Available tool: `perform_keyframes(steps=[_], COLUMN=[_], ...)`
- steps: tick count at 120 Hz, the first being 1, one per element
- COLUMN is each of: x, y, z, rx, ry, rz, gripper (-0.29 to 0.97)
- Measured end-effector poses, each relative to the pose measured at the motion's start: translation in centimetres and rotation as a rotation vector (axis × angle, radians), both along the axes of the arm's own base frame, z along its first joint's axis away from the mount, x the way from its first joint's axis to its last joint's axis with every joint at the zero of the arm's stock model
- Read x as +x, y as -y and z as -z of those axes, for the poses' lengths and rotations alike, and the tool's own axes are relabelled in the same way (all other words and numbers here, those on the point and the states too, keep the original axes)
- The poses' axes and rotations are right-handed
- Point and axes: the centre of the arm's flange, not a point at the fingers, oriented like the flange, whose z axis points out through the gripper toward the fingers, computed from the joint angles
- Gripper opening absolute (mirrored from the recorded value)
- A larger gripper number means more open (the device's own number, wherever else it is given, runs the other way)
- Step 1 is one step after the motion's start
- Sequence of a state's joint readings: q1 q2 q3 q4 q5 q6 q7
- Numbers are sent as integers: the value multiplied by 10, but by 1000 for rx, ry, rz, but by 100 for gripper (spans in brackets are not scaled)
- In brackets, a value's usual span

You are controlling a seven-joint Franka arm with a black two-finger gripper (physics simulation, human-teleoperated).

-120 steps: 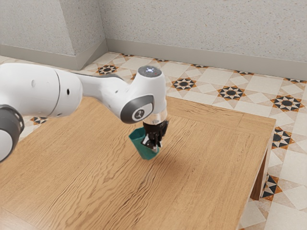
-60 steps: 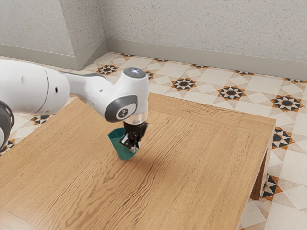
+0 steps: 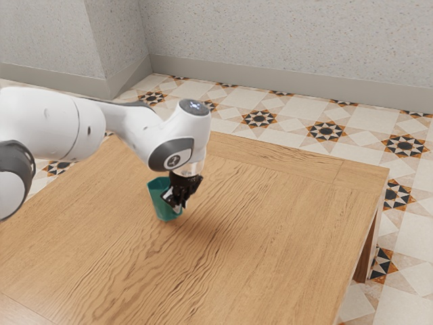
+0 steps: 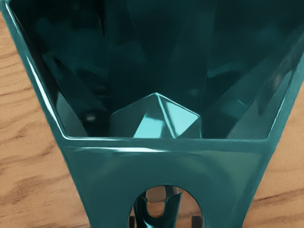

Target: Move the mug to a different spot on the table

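Note:
A teal faceted mug is held by its handle side in my black gripper, just above or on the wooden table, left of the middle in the exterior view. The fingers are shut on the mug's handle. In the wrist view the mug is seen from above, its angular hollow inside facing the camera and its handle loop close under the hand. Whether its base touches the wood I cannot tell.
The table's far edge and right edge drop to a patterned tile floor. Bare wood lies all around the mug.
My arm has carried the mug toward the exterior view's left. The grip has stayed the same.

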State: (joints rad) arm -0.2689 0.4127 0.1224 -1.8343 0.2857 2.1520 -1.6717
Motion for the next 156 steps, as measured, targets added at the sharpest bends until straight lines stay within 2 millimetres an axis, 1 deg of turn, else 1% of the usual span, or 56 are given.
perform_keyframes(steps=[33,59,61,72,79,87,93,98,103,109,119,129,137,146,156], x=[3,3,3,0,1,2,-2,-14,-24,-33,-43,-55,-60,-65,-70], y=[-4,-5,-5,-2,0,2,2,2,1,3,7,12,15,25,35], z=[4,11,12,20,21,21,25,37,44,47,47,39,24,-6,-34], rx=[-1,-6,-7,-17,-24,-31,-39,-52,-66,-81,-99,-113,-125,-137,-148], ry=[-8,-2,-1,16,32,49,51,37,30,32,43,59,83,117,147], rz=[37,60,62,82,92,98,99,92,81,74,67,66,67,78,89], gripper=[-5,-5,-3,18,30,40,46,50,53,56,60,63,64,65,66])
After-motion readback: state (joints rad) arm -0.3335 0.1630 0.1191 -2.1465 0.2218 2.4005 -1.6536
